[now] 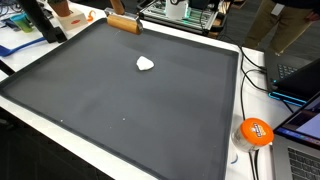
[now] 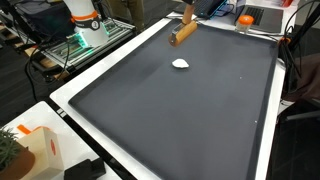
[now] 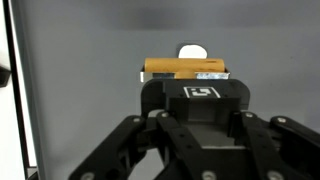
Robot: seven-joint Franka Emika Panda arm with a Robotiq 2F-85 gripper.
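My gripper (image 3: 186, 84) is clamped shut on an orange-brown wooden roller (image 3: 184, 68) near the edge of the black rectangular mat (image 1: 120, 110). A small white lump (image 3: 192, 50) lies just beyond.

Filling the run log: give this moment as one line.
pincer: shut on wooden roller | place: near mat edge | white lump: mid-mat, apart
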